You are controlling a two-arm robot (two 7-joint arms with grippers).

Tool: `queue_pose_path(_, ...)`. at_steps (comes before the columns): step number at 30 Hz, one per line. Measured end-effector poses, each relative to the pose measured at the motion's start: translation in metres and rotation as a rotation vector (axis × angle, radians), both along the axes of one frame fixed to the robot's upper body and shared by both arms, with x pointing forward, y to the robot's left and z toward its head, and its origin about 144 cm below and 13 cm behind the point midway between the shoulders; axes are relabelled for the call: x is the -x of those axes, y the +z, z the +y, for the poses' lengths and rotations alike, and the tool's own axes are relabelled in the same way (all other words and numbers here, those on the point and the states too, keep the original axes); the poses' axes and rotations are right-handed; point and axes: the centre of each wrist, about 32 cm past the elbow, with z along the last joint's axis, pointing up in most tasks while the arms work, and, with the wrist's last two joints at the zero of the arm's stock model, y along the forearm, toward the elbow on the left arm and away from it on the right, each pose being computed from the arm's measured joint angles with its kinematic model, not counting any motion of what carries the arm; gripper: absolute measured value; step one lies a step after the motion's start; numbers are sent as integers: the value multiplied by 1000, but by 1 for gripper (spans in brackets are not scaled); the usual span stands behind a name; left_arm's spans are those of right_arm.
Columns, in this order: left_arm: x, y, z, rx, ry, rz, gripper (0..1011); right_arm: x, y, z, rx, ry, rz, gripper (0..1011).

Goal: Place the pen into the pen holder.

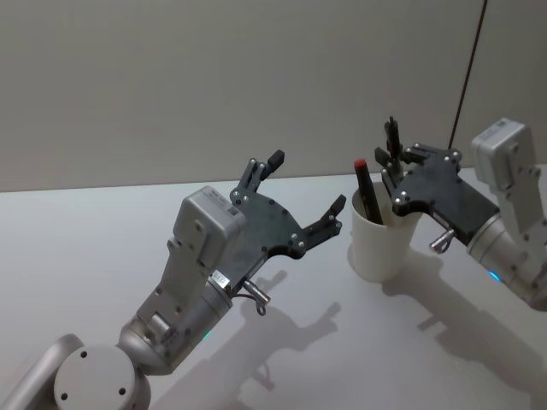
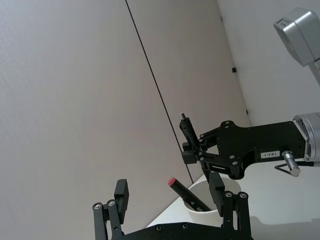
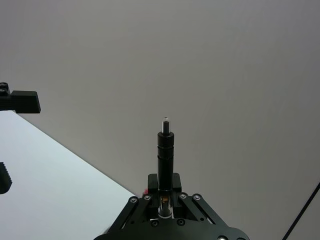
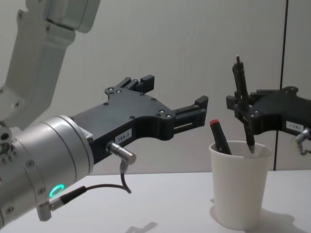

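Note:
The pen holder is a white paper cup standing on the table at the right. My right gripper hovers over it, shut on a black pen held upright. The pen's lower tip sits at the cup's rim. A red-capped pen leans inside the cup. My left gripper is open and holds nothing, raised just left of the cup.
The white table stretches to the left and in front of the cup. A plain grey wall with a dark vertical seam stands behind. The two grippers are close together near the cup.

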Motion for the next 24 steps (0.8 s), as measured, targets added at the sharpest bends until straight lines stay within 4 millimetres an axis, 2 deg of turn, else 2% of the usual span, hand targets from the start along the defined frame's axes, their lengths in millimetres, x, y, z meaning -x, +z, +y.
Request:
queue_pose_path(4,0,0,0,0,0,0,1001,-1,-2,1,-5,4,11,135)
queue_pose_path(6,0,0,0,0,0,0,1001,-1,-2,1,-7,6,15,172)
queue_pose_path(10,0,0,0,0,0,0,1001,-2,-3,1,-11,9,24,327)
queue_pose_path(12,0,0,0,0,0,0,1001,-2,-3,2,-11,10,26,358)
queue_pose_path(13,0,0,0,0,0,0,1001,-2,-4,2,-12,10,28,415)
queue_pose_path(14,0,0,0,0,0,0,1001,-2,-4,2,-12,11,29,415)
queue_pose_path(17,0,0,0,0,0,0,1000,-2,-4,2,-14,12,32,544)
queue_pose_path(24,0,0,0,0,0,0,1001,-2,-5,2,-16,14,35,747)
